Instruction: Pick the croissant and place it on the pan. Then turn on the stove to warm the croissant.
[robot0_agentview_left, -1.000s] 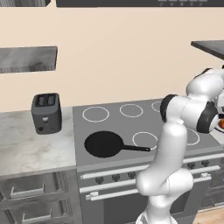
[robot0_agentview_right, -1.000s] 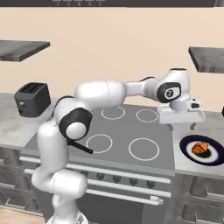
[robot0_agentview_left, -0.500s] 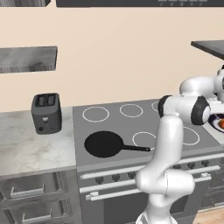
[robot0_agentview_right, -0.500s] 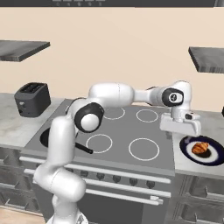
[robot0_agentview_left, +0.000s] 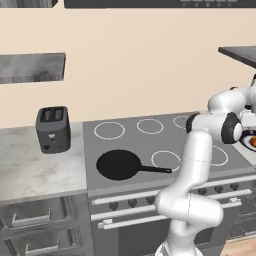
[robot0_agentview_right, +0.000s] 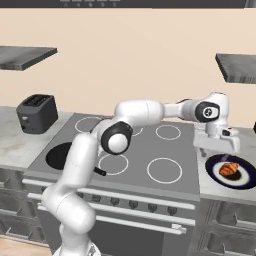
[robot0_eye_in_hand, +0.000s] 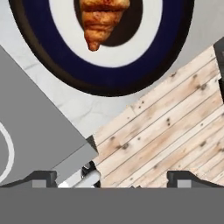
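Observation:
The croissant (robot0_agentview_right: 230, 170) (robot0_eye_in_hand: 101, 19) lies on a dark-blue-rimmed white plate (robot0_agentview_right: 215, 176) (robot0_eye_in_hand: 65, 65) on the counter right of the stove (robot0_agentview_right: 145, 160) (robot0_agentview_left: 135, 142). My gripper (robot0_agentview_right: 218, 150) (robot0_eye_in_hand: 113, 179) hangs open just above the plate's left side, nothing between its fingers. In the hand view the croissant sits at the top, ahead of the fingertips. The black pan (robot0_agentview_left: 118, 164) (robot0_agentview_right: 59, 154) rests on the front left burner, handle pointing right, partly hidden by my arm in the right base view.
A dark two-slot toaster (robot0_agentview_left: 52, 128) (robot0_agentview_right: 36, 113) stands on the left counter. Dark knobs (robot0_agentview_right: 115, 201) line the stove front. Grey shelves hang on the wall at both sides. The counter edge and wooden floor (robot0_eye_in_hand: 175, 131) show below the plate.
The arm has stretched further right, carrying the open gripper from over the stove's right edge to just above the plate. The croissant and pan have not moved.

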